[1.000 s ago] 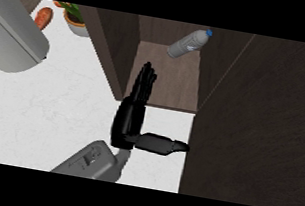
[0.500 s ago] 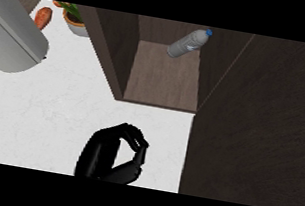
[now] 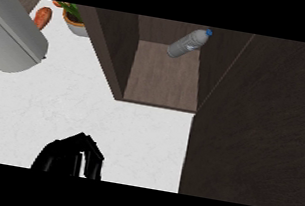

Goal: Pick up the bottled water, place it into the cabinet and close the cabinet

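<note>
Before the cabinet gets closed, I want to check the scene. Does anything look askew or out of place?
The clear plastic water bottle with a blue cap is not upright: it sits tilted at the back of the dark wooden cabinet, cap toward the upper right. The cabinet is open. Nothing looks spilled or damaged.

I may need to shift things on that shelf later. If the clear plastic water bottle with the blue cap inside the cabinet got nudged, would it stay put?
Probably not. The clear plastic water bottle with the blue cap stands tilted at the back of the dark wooden cabinet, so it may tip. Its round body would likely roll. It looks light for its size.
</note>
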Available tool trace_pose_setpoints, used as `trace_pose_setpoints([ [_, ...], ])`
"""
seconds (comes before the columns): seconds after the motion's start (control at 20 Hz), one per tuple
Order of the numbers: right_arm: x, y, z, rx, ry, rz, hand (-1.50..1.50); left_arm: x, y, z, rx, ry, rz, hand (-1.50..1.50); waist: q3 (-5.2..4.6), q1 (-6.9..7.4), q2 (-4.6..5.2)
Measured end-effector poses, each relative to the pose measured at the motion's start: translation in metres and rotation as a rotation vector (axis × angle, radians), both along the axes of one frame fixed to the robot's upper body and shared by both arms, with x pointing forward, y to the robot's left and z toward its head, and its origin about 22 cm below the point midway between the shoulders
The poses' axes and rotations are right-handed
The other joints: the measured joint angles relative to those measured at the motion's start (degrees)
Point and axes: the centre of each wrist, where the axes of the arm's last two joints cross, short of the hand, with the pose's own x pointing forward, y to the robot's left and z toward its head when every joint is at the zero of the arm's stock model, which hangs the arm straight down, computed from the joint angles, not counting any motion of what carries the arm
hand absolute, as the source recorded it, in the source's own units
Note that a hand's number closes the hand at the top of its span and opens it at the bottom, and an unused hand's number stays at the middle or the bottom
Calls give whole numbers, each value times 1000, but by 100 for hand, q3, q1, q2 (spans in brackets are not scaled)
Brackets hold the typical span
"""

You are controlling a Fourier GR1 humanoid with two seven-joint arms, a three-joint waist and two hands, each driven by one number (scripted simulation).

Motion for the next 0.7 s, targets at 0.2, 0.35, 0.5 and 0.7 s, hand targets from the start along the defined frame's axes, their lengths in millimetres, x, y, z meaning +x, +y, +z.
trace_pose_setpoints([
  [0.2, 1, 8, -4, 35, -9, 64, 150, -3, 29, 11, 10, -23, 17, -150, -7, -29, -21],
  [0.35, 2, 13, -6, 56, -21, 92, 150, -7, 48, 20, -2, -29, 20, -150, -17, -47, -36],
  [0.5, 6, 17, -6, 62, -28, 133, 150, -9, 63, 29, -20, -39, 34, -150, -24, -29, -43],
  [0.7, 9, 26, -9, 80, -12, 190, 150, -14, 86, 38, -7, -48, 68, -150, -35, 15, -60],
])
